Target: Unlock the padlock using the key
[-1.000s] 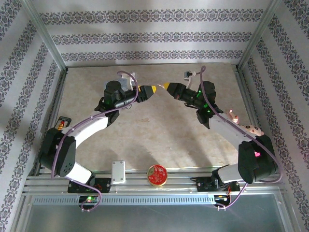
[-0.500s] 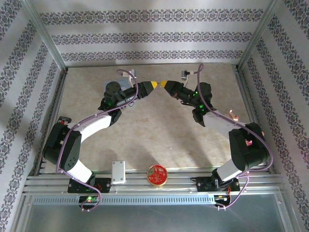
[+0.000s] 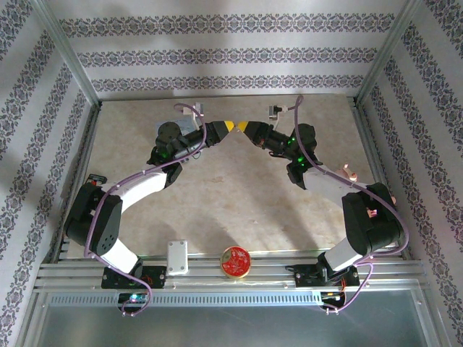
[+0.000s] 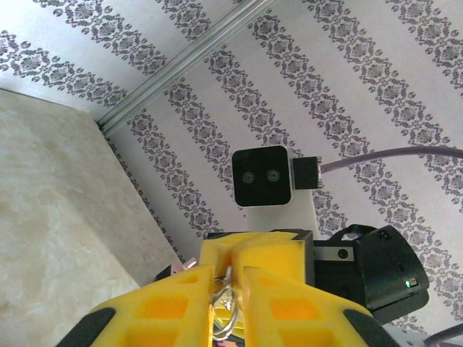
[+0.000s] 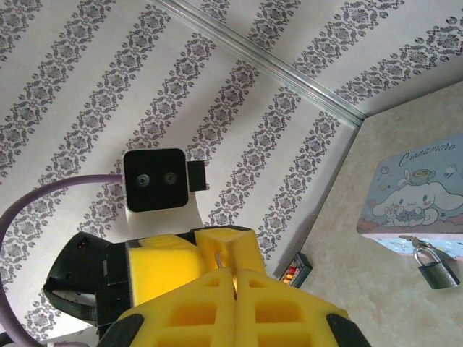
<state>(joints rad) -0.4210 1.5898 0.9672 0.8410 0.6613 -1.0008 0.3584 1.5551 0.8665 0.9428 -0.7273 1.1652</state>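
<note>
The padlock is tiny, with a dark grey metal body and a thin silvery loop shackle that looks closed. In the right wrist view it sits toward 4 o'clock, hooked at the lower front edge of the pale blue cartoon tin. It is tilted, the shackle toward 11 o'clock and the body toward 5 o'clock over the counter.

Of the key only a thin silvery wire loop shows, in the narrow gap between the left hand's yellow fingers.
</note>
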